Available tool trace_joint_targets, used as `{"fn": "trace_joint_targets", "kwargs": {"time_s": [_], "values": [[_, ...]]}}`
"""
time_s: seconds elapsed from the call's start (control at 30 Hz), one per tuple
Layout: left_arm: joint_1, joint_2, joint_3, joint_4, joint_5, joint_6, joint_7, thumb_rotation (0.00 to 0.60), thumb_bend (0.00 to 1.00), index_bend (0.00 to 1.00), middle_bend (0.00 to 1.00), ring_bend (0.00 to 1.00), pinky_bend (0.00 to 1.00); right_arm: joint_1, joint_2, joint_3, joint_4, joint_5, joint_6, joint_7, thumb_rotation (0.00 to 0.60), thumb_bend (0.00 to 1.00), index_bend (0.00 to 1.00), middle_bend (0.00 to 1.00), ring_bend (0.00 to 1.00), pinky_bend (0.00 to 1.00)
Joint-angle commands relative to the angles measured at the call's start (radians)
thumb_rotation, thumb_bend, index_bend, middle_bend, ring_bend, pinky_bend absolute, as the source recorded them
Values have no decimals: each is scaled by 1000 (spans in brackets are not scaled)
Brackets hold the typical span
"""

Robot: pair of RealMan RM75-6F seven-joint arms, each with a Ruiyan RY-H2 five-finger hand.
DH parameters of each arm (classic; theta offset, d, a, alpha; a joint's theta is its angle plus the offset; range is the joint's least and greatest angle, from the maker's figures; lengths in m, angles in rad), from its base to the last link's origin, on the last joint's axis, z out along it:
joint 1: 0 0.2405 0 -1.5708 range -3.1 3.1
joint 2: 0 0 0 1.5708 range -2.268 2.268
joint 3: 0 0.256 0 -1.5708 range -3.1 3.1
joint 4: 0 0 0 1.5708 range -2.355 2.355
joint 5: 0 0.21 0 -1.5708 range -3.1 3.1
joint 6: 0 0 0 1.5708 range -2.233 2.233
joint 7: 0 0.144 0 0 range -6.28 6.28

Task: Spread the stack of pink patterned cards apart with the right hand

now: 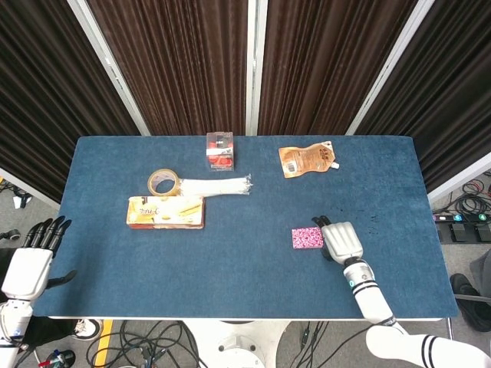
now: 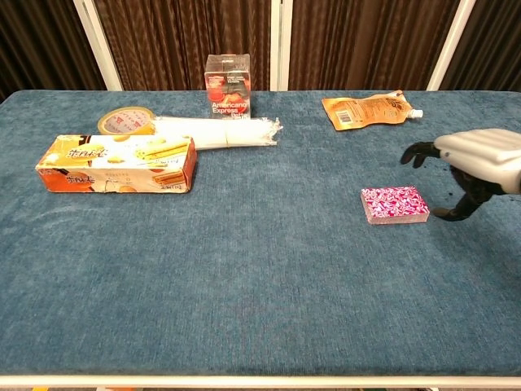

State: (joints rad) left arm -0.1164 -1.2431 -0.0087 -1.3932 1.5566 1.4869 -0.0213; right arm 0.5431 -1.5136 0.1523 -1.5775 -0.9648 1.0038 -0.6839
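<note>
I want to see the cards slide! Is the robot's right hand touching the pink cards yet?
Apart. In the chest view, blue table shows between the right hand and the pink cards; the hand hovers just beside them.

**Even overhead light, sharp frames**

Both views were evenly and brightly lit from above. The blue bench (image 1: 230,261) was rendered without glare, and only faint, soft shadows were cast beside objects. Focus was held across both views. The dark curtains (image 1: 176,61) were left underexposed. Slight softness was seen on the right hand (image 2: 480,159) in the chest view.
</note>
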Motion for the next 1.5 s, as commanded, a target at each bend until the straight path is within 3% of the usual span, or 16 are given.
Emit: {"fn": "trace_joint_targets", "kwargs": {"time_s": [0.03, 0.37, 1.5], "values": [[1, -1, 0, 7, -2, 1, -9, 600, 0, 58, 32, 0, 98, 15, -25, -1, 16, 16, 8, -16, 600, 216, 174, 209, 708, 878], [6, -1, 0, 21, -4, 5, -31, 600, 0, 58, 32, 0, 99, 64, -92, -12, 52, 102, 24, -89, 600, 218, 200, 215, 711, 878], [10, -5, -1, 45, -4, 8, -65, 600, 0, 62, 32, 0, 99, 111, -154, -46, 117, 119, 47, -71, 600, 243, 268, 269, 711, 878]]}}
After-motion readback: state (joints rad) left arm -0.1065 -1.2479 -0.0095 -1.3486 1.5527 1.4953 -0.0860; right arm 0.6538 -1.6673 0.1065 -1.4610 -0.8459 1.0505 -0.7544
